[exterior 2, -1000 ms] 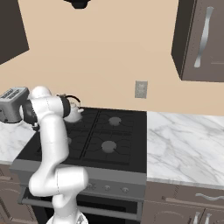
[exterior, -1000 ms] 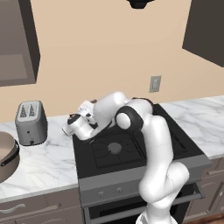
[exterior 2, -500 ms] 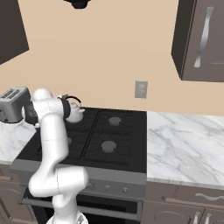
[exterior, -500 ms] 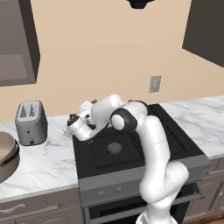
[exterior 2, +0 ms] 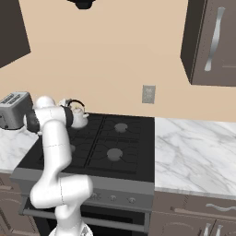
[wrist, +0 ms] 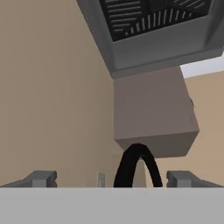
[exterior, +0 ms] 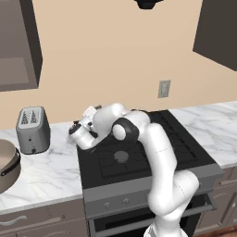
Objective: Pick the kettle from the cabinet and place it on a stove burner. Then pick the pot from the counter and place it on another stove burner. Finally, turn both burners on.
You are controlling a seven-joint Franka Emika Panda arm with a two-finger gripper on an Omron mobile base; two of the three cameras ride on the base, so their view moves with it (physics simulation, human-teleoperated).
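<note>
Marble counter [exterior 2: 193, 143] runs both sides of the black cooktop [exterior 2: 99, 145]; beige wall behind with an outlet [exterior 2: 148, 94]. Cabinet [exterior 2: 213, 44] with the wavy silver handle hangs upper right in the right base view, another dark cabinet [exterior: 16, 46] upper left in the left base view. Kettle [exterior 2: 76, 115] sits at the cooktop's far-left corner, on or just over the far-left burner; the arm hides its base. End effector [wrist: 111, 179] is released, fingers spread wide either side of the kettle's black arched handle, not touching it. Toaster [exterior: 32, 129] stands on the counter left of the stove, near the arm's wrist. Pot [exterior: 7, 164] sits at the left counter edge, cut off by the frame. Near burners [exterior: 121, 156] and right-hand counter are free.
</note>
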